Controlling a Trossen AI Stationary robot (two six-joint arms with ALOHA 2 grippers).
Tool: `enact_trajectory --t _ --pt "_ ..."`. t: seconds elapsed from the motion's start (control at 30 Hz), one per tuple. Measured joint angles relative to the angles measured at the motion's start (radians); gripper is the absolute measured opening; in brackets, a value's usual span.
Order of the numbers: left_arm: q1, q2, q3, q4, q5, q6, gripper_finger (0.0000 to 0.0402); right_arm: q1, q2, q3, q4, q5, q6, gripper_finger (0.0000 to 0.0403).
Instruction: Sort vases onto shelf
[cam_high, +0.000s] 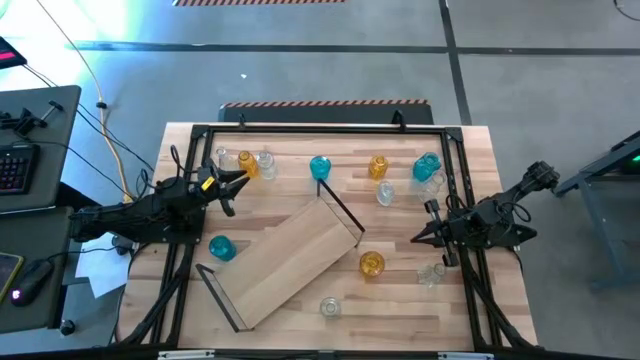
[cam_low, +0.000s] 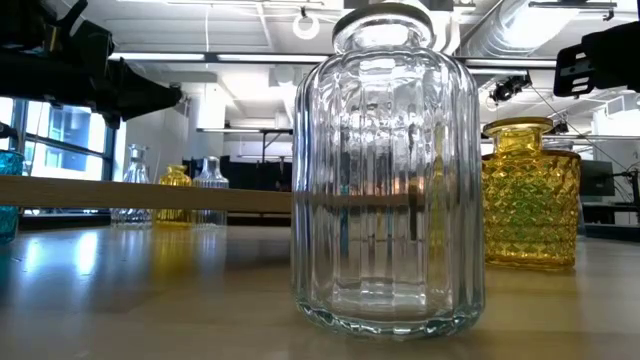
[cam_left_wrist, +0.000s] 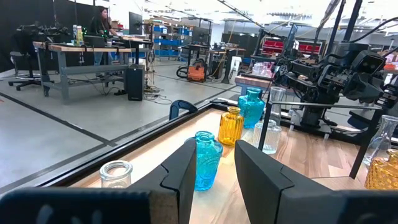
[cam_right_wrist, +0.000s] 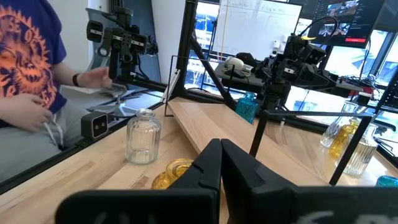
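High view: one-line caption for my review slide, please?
Shelf lies askew on the table, vases scattered around it; left gripper by the back-left vases, right gripper shut and empty.

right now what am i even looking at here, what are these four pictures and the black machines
These are four cameras on one robot workstation. The overhead picture shows a wooden table with two dark robot arms. The left pincer is near the far left vases, fingers apart, holding nothing. The right pincer waits shut and empty on the right.

Small glass vases in clear, amber and teal stand scattered around a light-wood shelf lying diagonally mid-table; none is on it.

The table-level camera sits right behind a clear ribbed vase. The other two cameras ride on the wrists, looking past each arm's own fingers. A person sits beside the table.
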Motion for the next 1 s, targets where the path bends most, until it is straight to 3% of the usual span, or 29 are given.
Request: enact_trajectory --t 1.0 --pt "0.000 0.000 0.000 0.004 0.000 0.000 0.0102 0.000 0.000 0.000 0.000 0.000 0.000 0.0000"
